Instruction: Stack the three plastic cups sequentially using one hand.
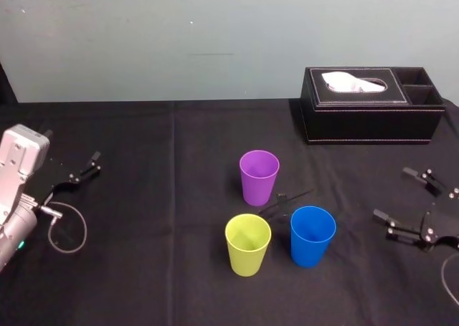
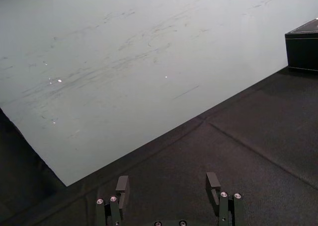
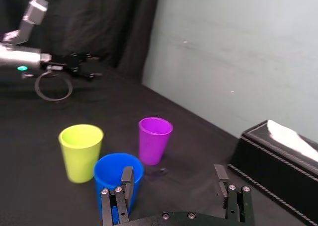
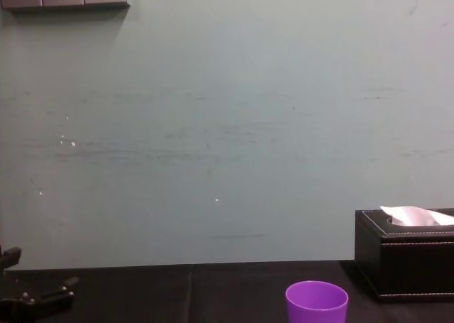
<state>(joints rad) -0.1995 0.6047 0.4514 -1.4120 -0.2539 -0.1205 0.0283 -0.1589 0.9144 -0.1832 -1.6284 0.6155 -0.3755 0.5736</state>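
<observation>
Three plastic cups stand upright and apart on the black cloth. The purple cup [image 1: 259, 176] [image 3: 155, 139] [image 4: 316, 303] is farthest back. In front of it stand the yellow-green cup [image 1: 248, 243] [image 3: 81, 152] on the left and the blue cup [image 1: 313, 235] [image 3: 115, 180] on the right. My right gripper [image 1: 403, 194] [image 3: 174, 179] hovers open and empty to the right of the blue cup. At the table's left side my left gripper [image 1: 87, 165] [image 2: 167, 184] is parked, open and empty.
A black tissue box [image 1: 369, 104] [image 3: 278, 164] [image 4: 404, 252] with a white tissue stands at the back right. A thin black strip [image 1: 287, 198] lies on the cloth between the purple and blue cups. A wall [image 4: 227, 124] closes off the table's far edge.
</observation>
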